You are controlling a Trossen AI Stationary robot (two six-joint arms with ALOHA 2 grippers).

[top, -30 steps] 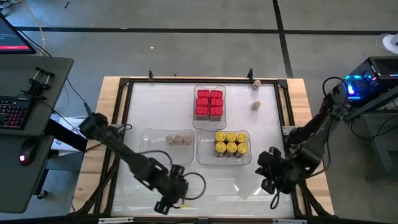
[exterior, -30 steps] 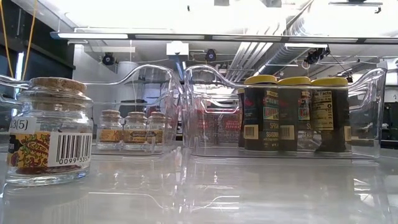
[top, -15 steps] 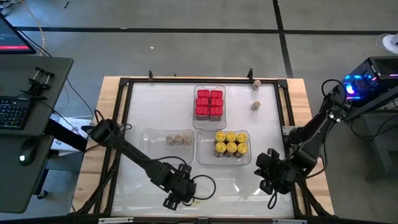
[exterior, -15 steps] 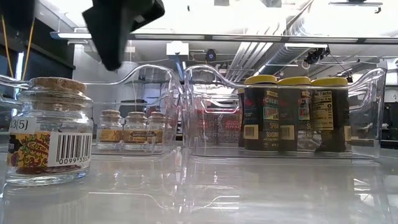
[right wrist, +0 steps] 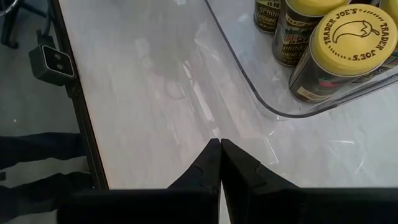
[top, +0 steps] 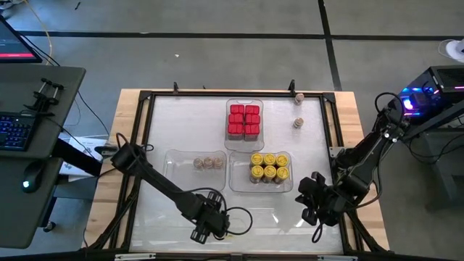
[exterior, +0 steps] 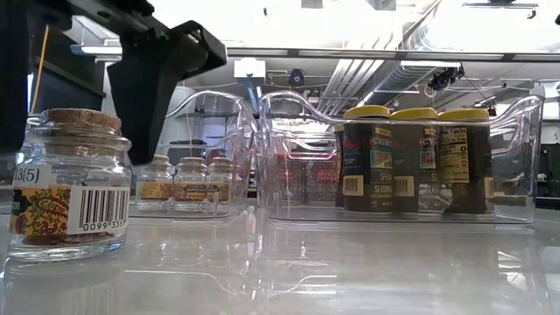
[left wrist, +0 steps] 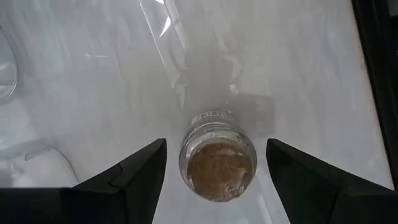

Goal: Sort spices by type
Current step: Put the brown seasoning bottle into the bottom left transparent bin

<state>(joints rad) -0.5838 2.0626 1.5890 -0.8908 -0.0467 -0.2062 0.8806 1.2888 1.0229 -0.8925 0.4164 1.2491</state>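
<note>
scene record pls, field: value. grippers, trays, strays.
left gripper: open, fingers either side of cork-lidded jar at the table's near edge, not closed on it
right gripper: shut, empty, near right corner
red boxes: six, in far tray
yellow-lidded jars: six, in right tray
tan jars in left tray: three
stray tan jars: two, far right of table

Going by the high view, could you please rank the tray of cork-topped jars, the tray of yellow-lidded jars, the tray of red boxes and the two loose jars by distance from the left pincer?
1. Tray of cork-topped jars, just beyond the left pincer.
2. Tray of yellow-lidded jars, beyond and to the right.
3. Tray of red boxes, mid-table, farther back.
4. Two loose jars, far right corner.
</note>
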